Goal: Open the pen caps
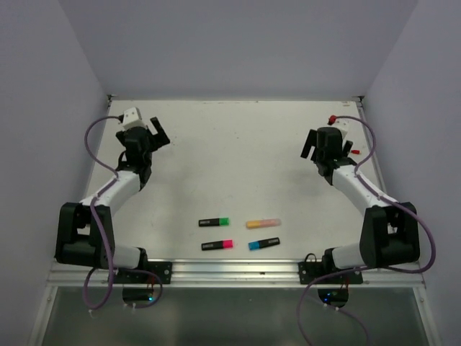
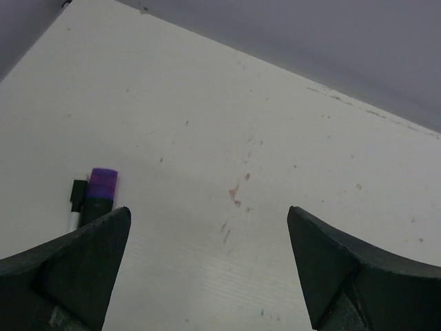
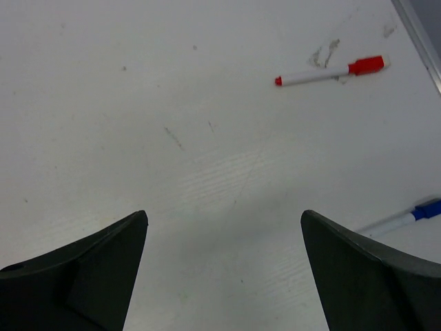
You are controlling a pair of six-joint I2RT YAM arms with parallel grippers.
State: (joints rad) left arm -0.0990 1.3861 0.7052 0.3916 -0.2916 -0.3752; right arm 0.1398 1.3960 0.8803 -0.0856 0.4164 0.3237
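White scuffed table (image 1: 238,166) — pale lavender walls (image 1: 238,43) on three sides, even light

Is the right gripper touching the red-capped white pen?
Apart. In the right wrist view the red-capped pen lies ahead of the right gripper, with bare table separating it from the open fingers.

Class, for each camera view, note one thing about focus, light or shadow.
Top external: soft, even light with hardly any shadow; the green-capped highlighter is small but crisp. Left wrist: left fingers dark and featureless; the purple cap slightly soft. Right wrist: the red-capped pen sharp; right fingers underexposed.
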